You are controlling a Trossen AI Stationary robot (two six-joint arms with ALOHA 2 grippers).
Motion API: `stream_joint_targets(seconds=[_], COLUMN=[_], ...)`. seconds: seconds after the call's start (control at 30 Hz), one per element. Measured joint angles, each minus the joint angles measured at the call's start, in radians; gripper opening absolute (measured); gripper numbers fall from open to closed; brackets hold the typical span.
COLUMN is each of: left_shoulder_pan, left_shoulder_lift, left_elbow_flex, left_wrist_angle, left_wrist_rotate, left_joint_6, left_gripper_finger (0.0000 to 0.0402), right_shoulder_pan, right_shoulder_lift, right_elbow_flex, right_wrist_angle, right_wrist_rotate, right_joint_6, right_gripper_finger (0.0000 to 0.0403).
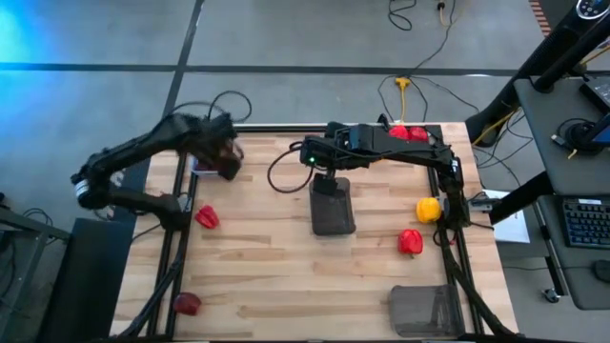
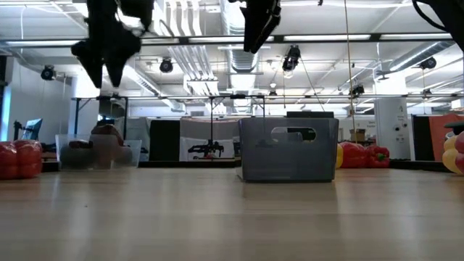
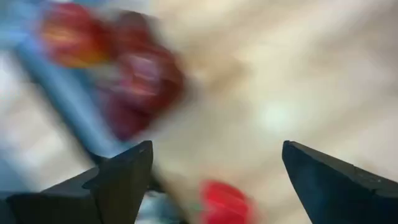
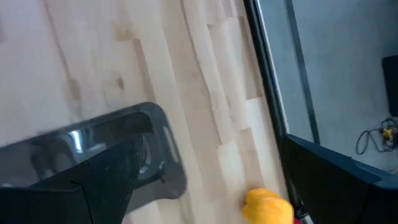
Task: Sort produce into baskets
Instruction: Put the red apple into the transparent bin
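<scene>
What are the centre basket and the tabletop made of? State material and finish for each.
Centre basket: apparently dark grey plastic or fine mesh, semi-matte; the low view shows a moulded handle slot and see-through walls. Tabletop: pale wood planks, smooth satin finish, with visible grain and joints.

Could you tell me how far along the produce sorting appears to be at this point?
Early. Some red produce already sits in the clear bin. Nothing is in hand: the left gripper hovers open over that bin, the right gripper open above the centre mesh basket. Left on the table: yellow pepper, red pepper, others.
</scene>
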Motion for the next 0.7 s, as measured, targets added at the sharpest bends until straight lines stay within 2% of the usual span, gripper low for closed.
stream_joint_targets(seconds=[0.1,0.17,0.3,0.4,0.53,0.7], left_shoulder_pan=[-0.201,-0.391,-0.805,-1.045,-1.293,-1.481], left_shoulder_lift=[-0.092,-0.128,-0.124,-0.052,0.064,0.199], left_elbow_flex=[-0.046,-0.071,-0.111,-0.116,-0.116,-0.114], left_wrist_angle=[0.037,0.095,0.227,0.231,0.266,0.316], left_wrist_rotate=[0.118,0.141,0.068,0.039,0.044,0.126], left_joint_6=[-0.137,-0.244,-0.454,-0.552,-0.561,-0.655], left_gripper_finger=[0.0341,0.0339,0.0331,0.0329,0.0329,0.0333], right_shoulder_pan=[0.035,0.06,0.098,0.116,0.149,0.231], right_shoulder_lift=[0.0,0.0,0.0,0.0,0.0,0.0], right_elbow_flex=[0.0,-0.002,-0.009,-0.022,-0.048,-0.084], right_wrist_angle=[0.019,0.053,0.141,0.209,0.264,0.267], right_wrist_rotate=[0.0,0.0,-0.032,-0.082,-0.083,-0.079], right_joint_6=[0.021,0.02,0.001,0.016,0.091,0.218], right_gripper_finger=[0.0368,0.0368,0.0368,0.0368,0.0368,0.0368])
